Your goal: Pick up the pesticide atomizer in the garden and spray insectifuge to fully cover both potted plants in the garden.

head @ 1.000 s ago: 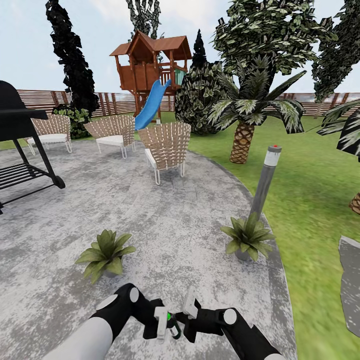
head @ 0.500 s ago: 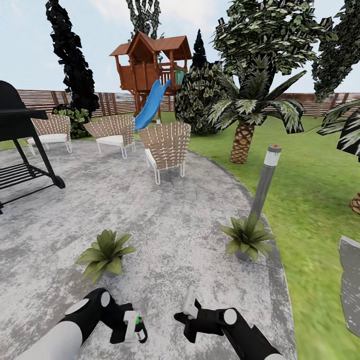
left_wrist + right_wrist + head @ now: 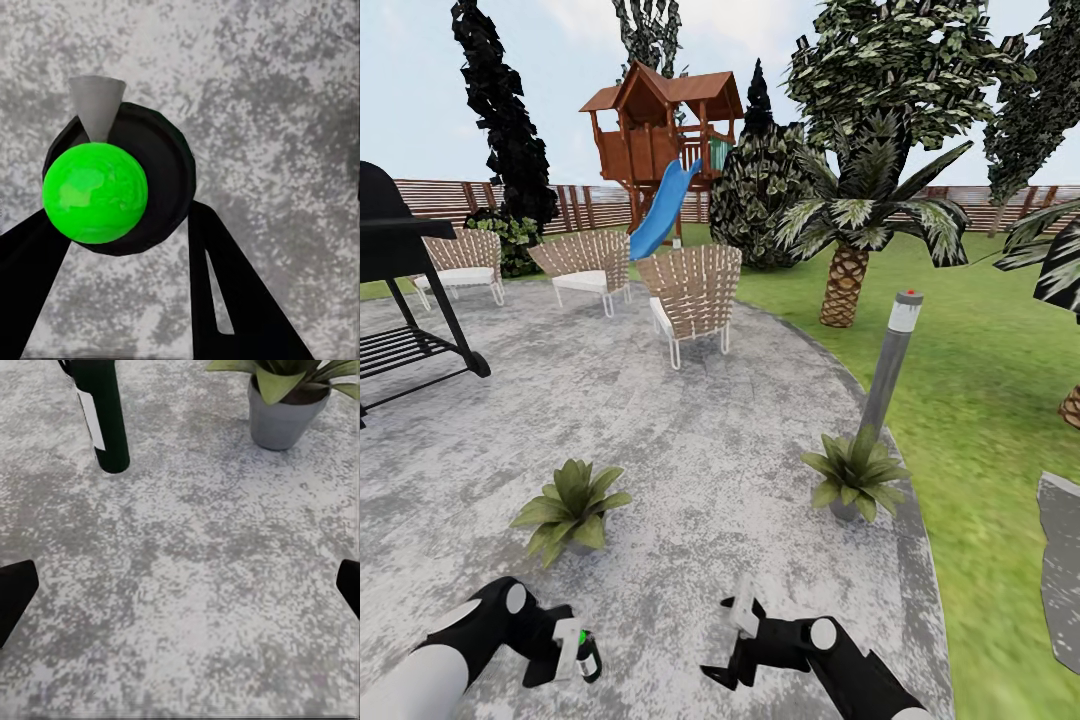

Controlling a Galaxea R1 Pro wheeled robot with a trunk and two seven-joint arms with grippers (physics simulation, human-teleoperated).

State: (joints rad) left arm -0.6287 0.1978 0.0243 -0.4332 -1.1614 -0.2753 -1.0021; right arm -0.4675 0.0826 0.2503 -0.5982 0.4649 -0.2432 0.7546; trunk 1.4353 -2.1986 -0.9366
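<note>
Left hand clenched on the pesticide atomizer, right hand released and empty; spraying step pending: next, aim nozzle at the potted plant just ahead.

The left gripper holds the atomizer low over the grey patio, below the left potted plant. The right gripper hangs with fingers apart, below the right plant, which sits at the patio's edge just beside a bollard. Three wicker chairs stand beyond, a black grill at left.
</note>
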